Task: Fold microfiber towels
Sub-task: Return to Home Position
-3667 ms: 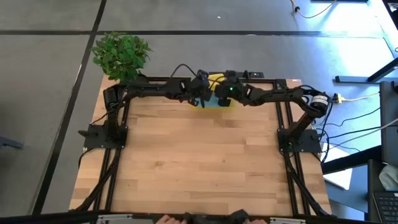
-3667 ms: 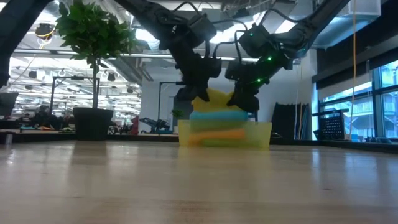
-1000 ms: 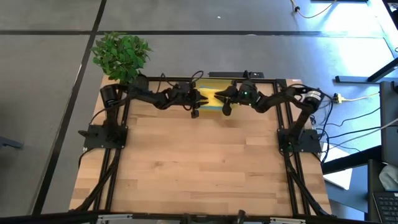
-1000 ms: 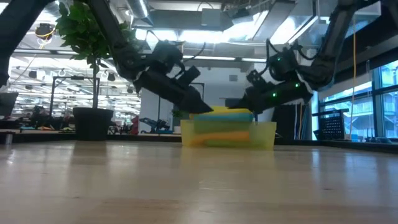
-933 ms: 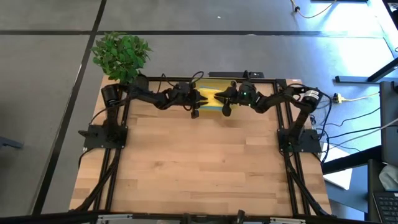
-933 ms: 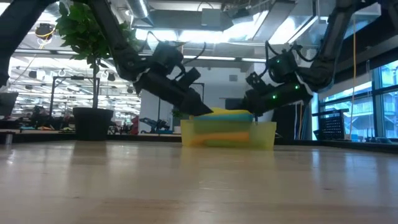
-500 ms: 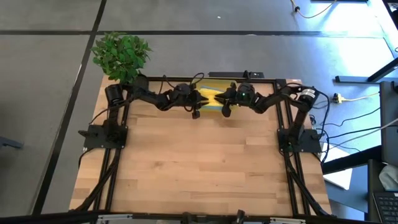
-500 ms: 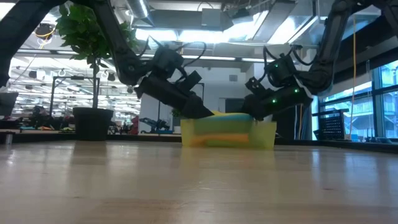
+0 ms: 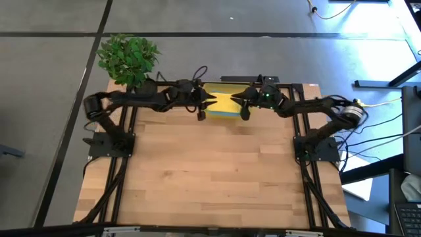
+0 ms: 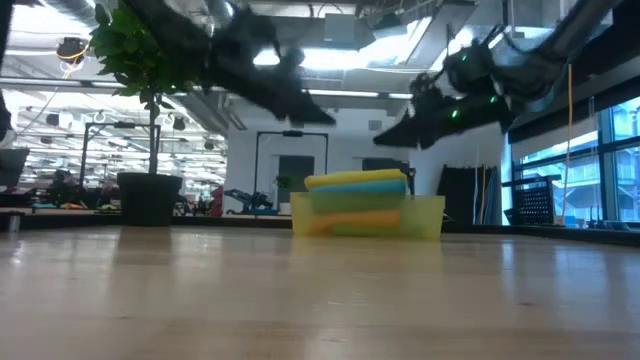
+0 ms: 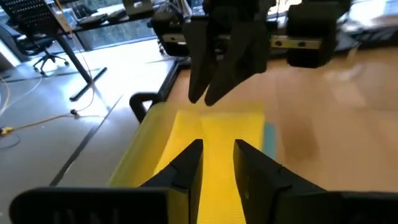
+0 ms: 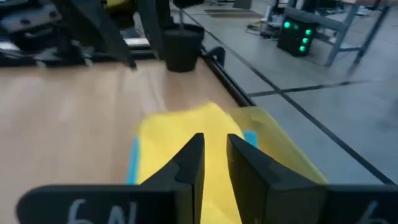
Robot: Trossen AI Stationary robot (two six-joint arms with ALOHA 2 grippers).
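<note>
From above, the tabletop (image 9: 210, 171) is bare pale wood planking inside a dark frame, on a grey floor (image 9: 52, 99) crossed by dark seams. The translucent yellow bin (image 9: 222, 86) sits at its far edge, and the folded yellow towel (image 9: 223, 105) lies on top of what it holds. The left gripper (image 9: 210, 98) and right gripper (image 9: 234, 98) point at each other over the bin, one from each side. A potted plant (image 9: 128, 58) stands off the corner to the bin's left.

At table height, the bin's wall (image 10: 425, 215) shows the stack inside: yellow towel (image 10: 355, 178) uppermost, a teal towel (image 10: 370, 188) under it, an orange towel (image 10: 345, 220) lower down. Both grippers hang well above the bin, the left (image 10: 318, 118) blurred and the right (image 10: 388, 137) with a green light on its arm. Behind the bin is an open hall with ceiling lights and, to its right, tall windows (image 10: 620, 140).

The left wrist view shows the left gripper (image 11: 217, 152) over the yellow towel (image 11: 214, 127). Its fingers (image 11: 189, 165) stand a narrow gap apart and hold nothing. A teal edge shows beside the towel, and beyond the bin are floor and an office chair (image 11: 40, 37).

The right wrist view is much the same: the right gripper (image 12: 213, 146) has its fingers (image 12: 189, 158) narrowly apart and empty, above the yellow towel (image 12: 174, 127). The plant's black pot (image 12: 180, 46) stands past the bin.
</note>
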